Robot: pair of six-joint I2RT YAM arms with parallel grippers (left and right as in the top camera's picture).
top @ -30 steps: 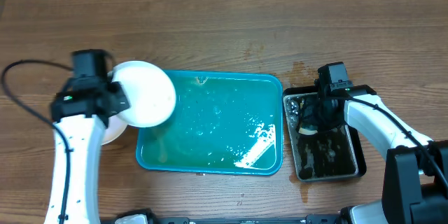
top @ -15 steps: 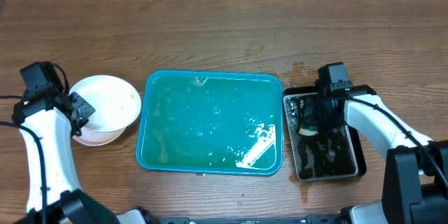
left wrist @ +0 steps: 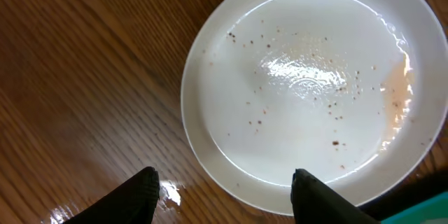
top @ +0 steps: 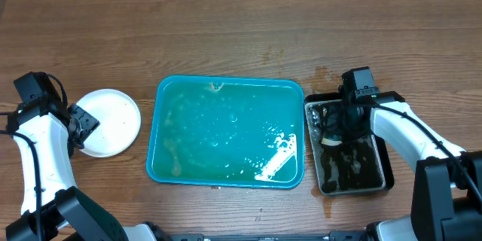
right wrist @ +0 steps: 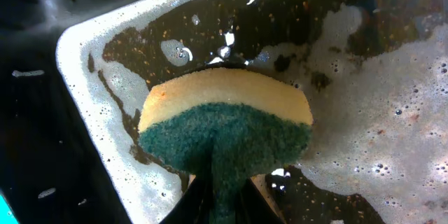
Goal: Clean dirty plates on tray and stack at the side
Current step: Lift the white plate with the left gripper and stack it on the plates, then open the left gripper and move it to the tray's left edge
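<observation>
A white plate point(top: 110, 122) lies left of the teal tray point(top: 226, 120), and another plate is hidden under it. In the left wrist view the plate point(left wrist: 308, 91) carries small brown specks and a faint smear at its right side. My left gripper point(top: 80, 125) point(left wrist: 224, 197) stands open at the plate's left edge, holding nothing. My right gripper point(top: 332, 130) point(right wrist: 225, 199) is shut on a yellow and green sponge point(right wrist: 224, 122) over the black tray point(top: 380, 172). The teal tray holds no plate, only soapy water and foam point(top: 276, 158).
The black tray point(right wrist: 91, 105) at the right holds dark soapy water. A wet stain point(top: 325, 75) marks the wood behind it. A corner of the teal tray point(left wrist: 434, 211) shows beside the plate. A cable point(top: 30, 169) runs along my left arm.
My left arm carried the white plate from the tray's left end out to the left, put it down on the other plate and opened its jaws. The right arm has not moved.
</observation>
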